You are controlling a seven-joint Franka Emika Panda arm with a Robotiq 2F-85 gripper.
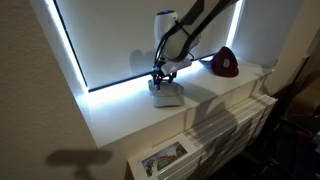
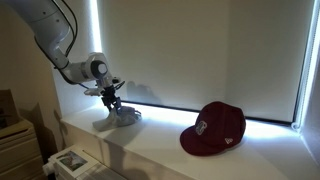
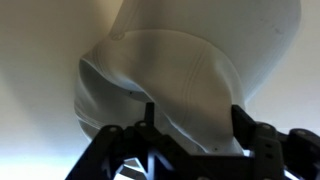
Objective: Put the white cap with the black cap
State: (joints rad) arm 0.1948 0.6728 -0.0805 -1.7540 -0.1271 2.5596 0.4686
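Note:
A white cap (image 1: pixel 168 95) lies on the white sill, and it shows in both exterior views (image 2: pixel 122 118). My gripper (image 1: pixel 158 78) is right above it, pointing down (image 2: pixel 112 103). In the wrist view the white cap (image 3: pixel 170 70) fills the frame and my gripper (image 3: pixel 195 125) is open, with one finger on each side of the cap's crown. The second cap (image 1: pixel 224 64) looks dark red with a small logo rather than black. It rests further along the sill (image 2: pixel 213 130), well apart from the white cap.
The sill (image 1: pixel 120 120) is a long white ledge under a window with a drawn blind (image 2: pixel 200 50), lit along its edges. A white radiator stands below the sill's front edge. A wall closes one end of the sill.

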